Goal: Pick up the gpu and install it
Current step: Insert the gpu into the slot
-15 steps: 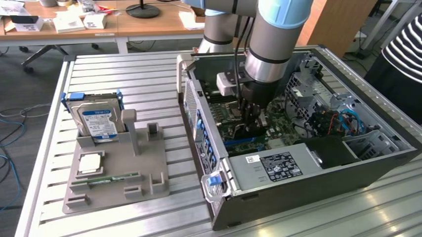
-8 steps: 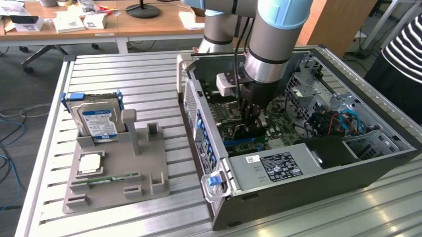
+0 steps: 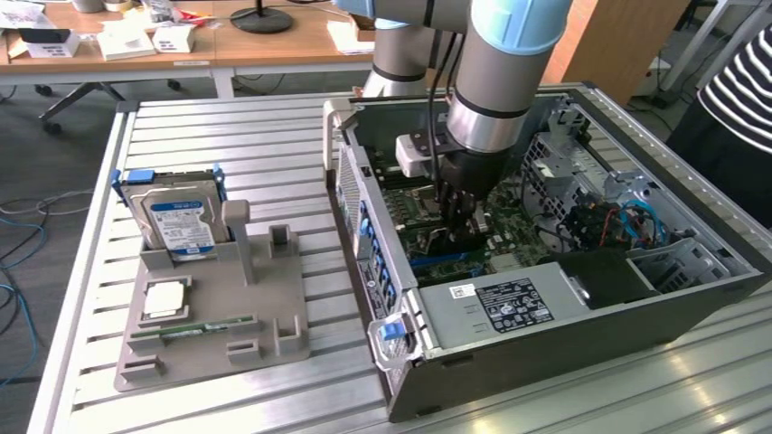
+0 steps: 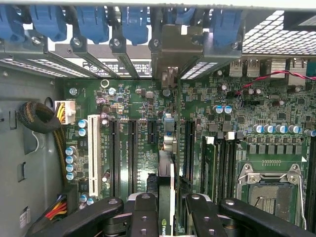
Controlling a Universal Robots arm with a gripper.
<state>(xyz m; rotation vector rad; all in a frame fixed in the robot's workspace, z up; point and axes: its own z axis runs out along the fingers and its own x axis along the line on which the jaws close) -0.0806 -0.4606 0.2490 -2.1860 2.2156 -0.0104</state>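
**Exterior view, then wrist view: mid-install**

Exterior view. Shows the computer case (image 3: 579, 357) lying open side up on the slatted aluminium table (image 3: 241, 136). Has the robot arm (image 3: 513, 72) reaching straight down into the case, with the gripper (image 3: 462, 221) low inside it, just above the green motherboard (image 3: 417, 212) and near the power supply (image 3: 507, 303) at the case's end closest to the camera. Leaves the grip itself too dark to read from this side. Places a grey holder tray (image 3: 230, 307) well apart from the case, on the exterior view's left of it. Carries there an upright blue-labelled hard drive (image 3: 181, 221), a flat processor (image 3: 165, 300) and a slim green memory stick (image 3: 193, 328). Catches a striped sleeve (image 3: 739, 81) beyond the case, at the exterior view's right.

Wrist view. Looks past the black fingers (image 4: 145, 212) onto the board on the case floor. Finds the gpu (image 4: 166, 170) inside the case, standing on edge among the long black expansion slots (image 4: 132, 153) and seen edge-on as a thin strip. Pinched from both faces, with the jaws closed narrow around the card. Sets its silver bracket (image 4: 175, 47) close against the case's rear wall, in line with the row of blue latches (image 4: 94, 22). Cannot tell whether the card's lower edge is seated in a slot. Takes in the processor socket (image 4: 269, 190) too, deeper inside the case and well apart from the gpu.
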